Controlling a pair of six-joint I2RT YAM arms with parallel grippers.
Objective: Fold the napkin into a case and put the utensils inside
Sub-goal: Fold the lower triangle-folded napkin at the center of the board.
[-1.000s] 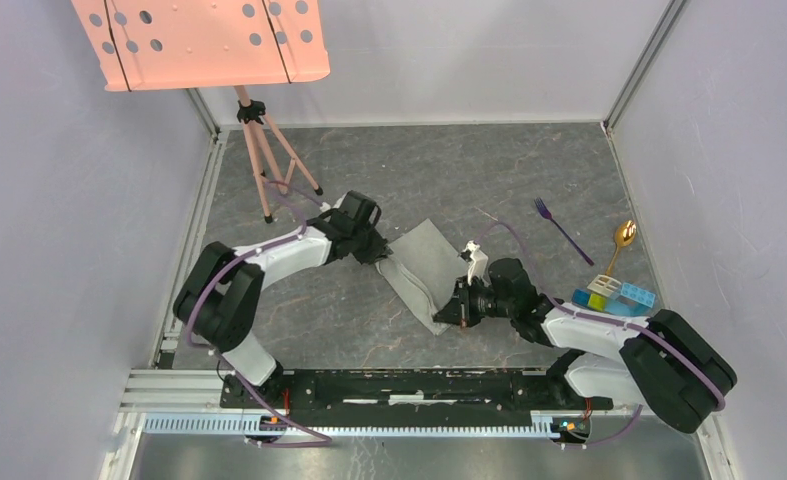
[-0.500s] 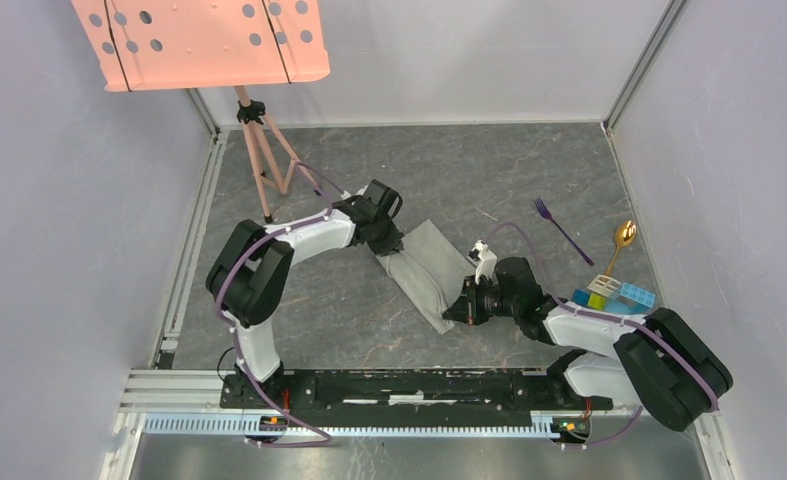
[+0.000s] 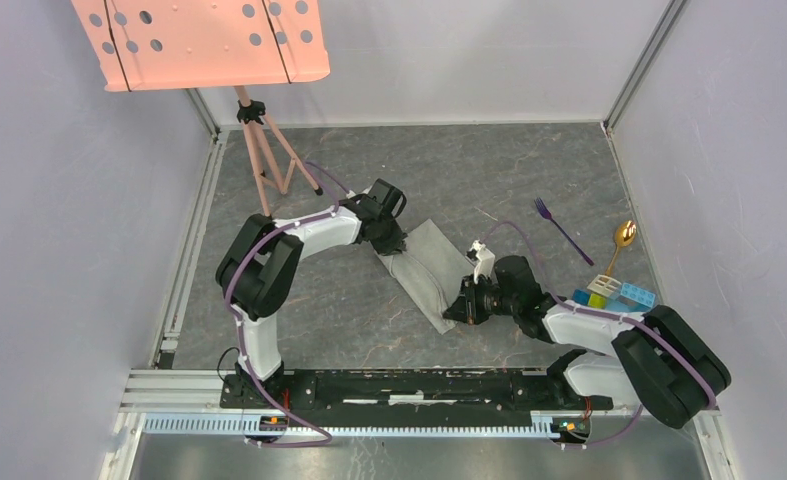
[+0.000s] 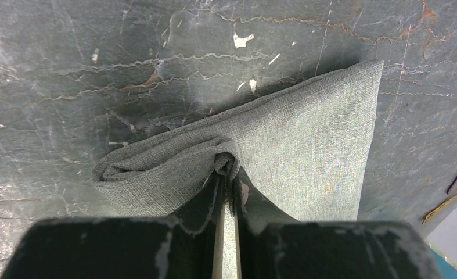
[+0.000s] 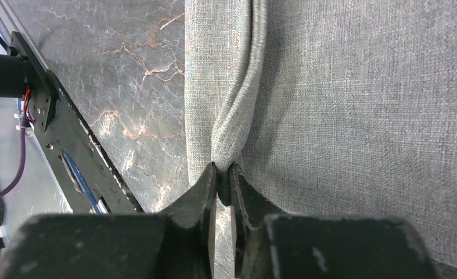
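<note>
The grey napkin (image 3: pixel 431 268) lies partly folded in the middle of the floor, also in the left wrist view (image 4: pixel 307 133) and right wrist view (image 5: pixel 359 104). My left gripper (image 3: pixel 394 247) is shut on a bunched fold at its far left corner (image 4: pixel 226 165). My right gripper (image 3: pixel 459 308) is shut on a raised fold at its near edge (image 5: pixel 223 171). The purple fork (image 3: pixel 561 228) and the gold-bowled spoon (image 3: pixel 621 240) lie apart from the napkin at the right.
Colourful toy blocks (image 3: pixel 614 294) sit next to the spoon by my right arm. A salmon-pink perforated panel (image 3: pixel 199 40) on a tripod (image 3: pixel 264 160) stands at the back left. Walls enclose the floor; a rail (image 3: pixel 399 385) runs along the near edge.
My left gripper moved right with the napkin corner, folding the cloth narrower. My right gripper shifted slightly right, still holding its edge. The fork, spoon and blocks have not moved.
</note>
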